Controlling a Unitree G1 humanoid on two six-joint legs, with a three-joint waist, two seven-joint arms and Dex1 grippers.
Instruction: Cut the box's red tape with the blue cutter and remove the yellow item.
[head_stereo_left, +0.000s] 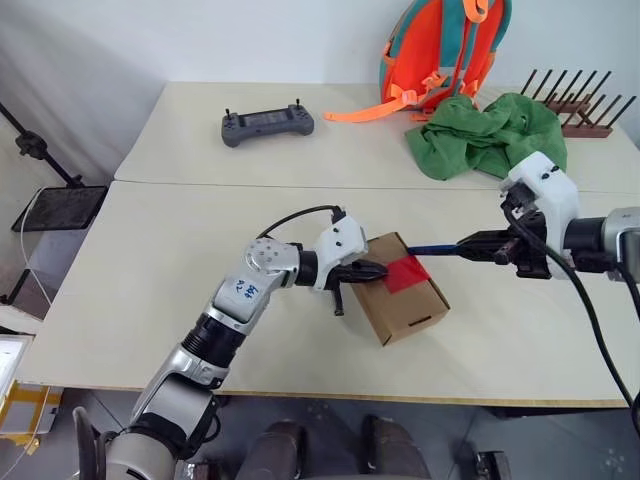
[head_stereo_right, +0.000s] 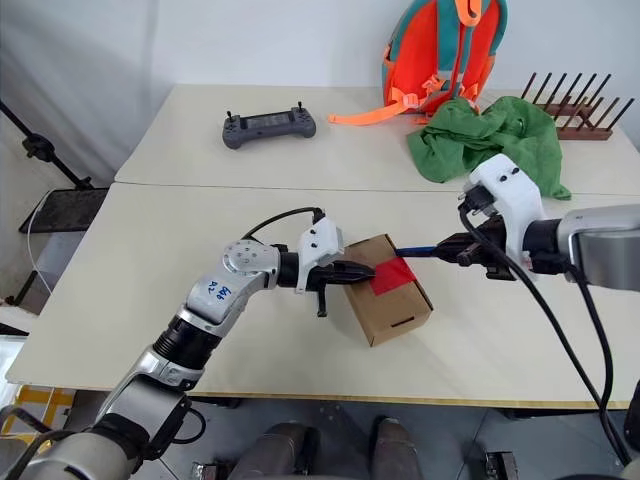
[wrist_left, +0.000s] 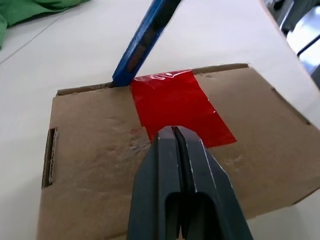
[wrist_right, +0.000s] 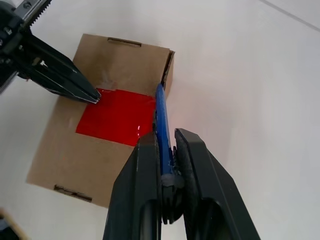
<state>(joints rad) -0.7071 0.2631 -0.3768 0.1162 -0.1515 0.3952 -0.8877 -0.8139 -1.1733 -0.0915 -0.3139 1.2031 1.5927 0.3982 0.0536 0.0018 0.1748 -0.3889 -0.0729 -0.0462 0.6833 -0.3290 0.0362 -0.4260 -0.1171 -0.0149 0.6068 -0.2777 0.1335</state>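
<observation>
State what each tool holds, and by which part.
Right tool: the blue cutter, gripped at its rear end. Left tool: shut, holding nothing, tips pressing on the box.

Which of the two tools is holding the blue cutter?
The right tool, clamped on the blue cutter, whose tip is at the red tape's edge; the left tool is shut empty.

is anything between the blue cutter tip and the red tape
Nothing visible does. The blue cutter, held in the right end effector, has its tip at the red tape edge on the box. The shut left end effector rests at the tape's opposite edge.
</observation>
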